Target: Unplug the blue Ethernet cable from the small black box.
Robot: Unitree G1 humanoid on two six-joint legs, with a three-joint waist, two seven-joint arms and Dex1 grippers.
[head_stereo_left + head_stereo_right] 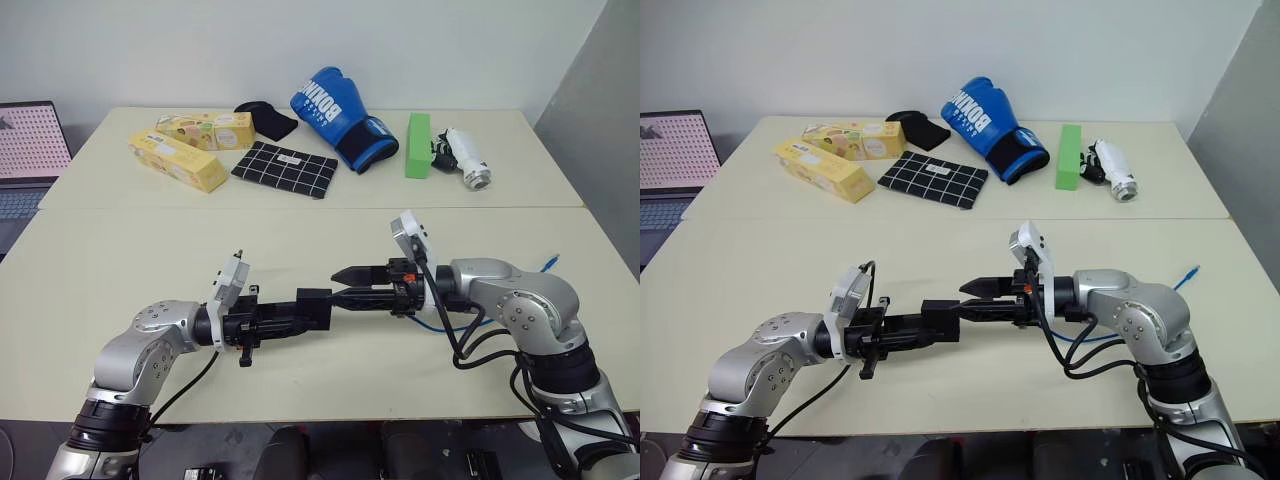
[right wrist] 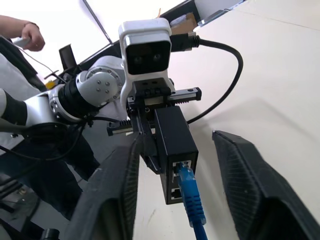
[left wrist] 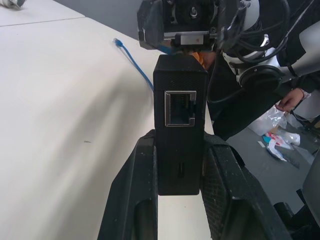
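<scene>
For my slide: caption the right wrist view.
Open right gripper flanks bright-blue Ethernet cable, still plugged into small matte-black box.

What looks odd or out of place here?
Little: the blue Ethernet cable is plugged into the small black box that the left gripper holds in mid-air, yet the right gripper stands open beside the plug, gripping nothing.
</scene>
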